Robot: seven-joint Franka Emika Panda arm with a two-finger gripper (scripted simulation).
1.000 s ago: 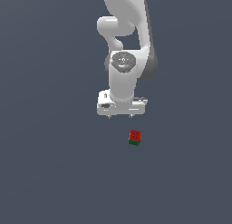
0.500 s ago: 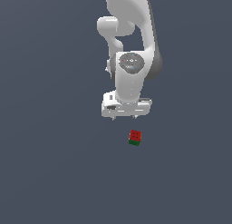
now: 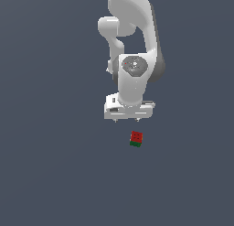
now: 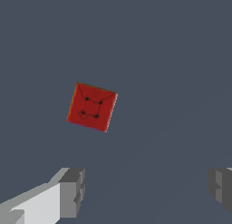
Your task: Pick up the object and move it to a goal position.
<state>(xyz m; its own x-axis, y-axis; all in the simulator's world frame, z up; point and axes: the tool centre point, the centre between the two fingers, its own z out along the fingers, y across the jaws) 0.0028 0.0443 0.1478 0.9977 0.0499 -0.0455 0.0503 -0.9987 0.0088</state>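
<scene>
Flat slate-grey floor fills both views with nothing on it that I can use as a landmark, and no goal marker shows anywhere. My white two-finger claw (image 3: pixel 128 119) hangs from the pale Franka arm (image 3: pixel 132 46) with its fingers pointing down; the wrist view shows the two grey pads (image 4: pixel 72 192) spread wide, with bare floor between them and nothing pinched. Moving outward from there, the tiny cube with a red dotted top and a green side (image 3: pixel 135 139) sits on the floor just beyond the fingertips, a little to the exterior view's right and nearer the camera than the claw. In the wrist view the cube (image 4: pixel 92 106) lies outside the gap between the pads, offset toward one finger, and its edges are turned at a slant to the line joining them. I judge that I am in the approach step, with the grasp not yet begun and the carry to the goal wholly ahead. The next move, as I read it, calls for sliding the claw over until the cube is centred between the pads, perhaps twisting the wrist to square with its faces, then lowering and closing.
</scene>
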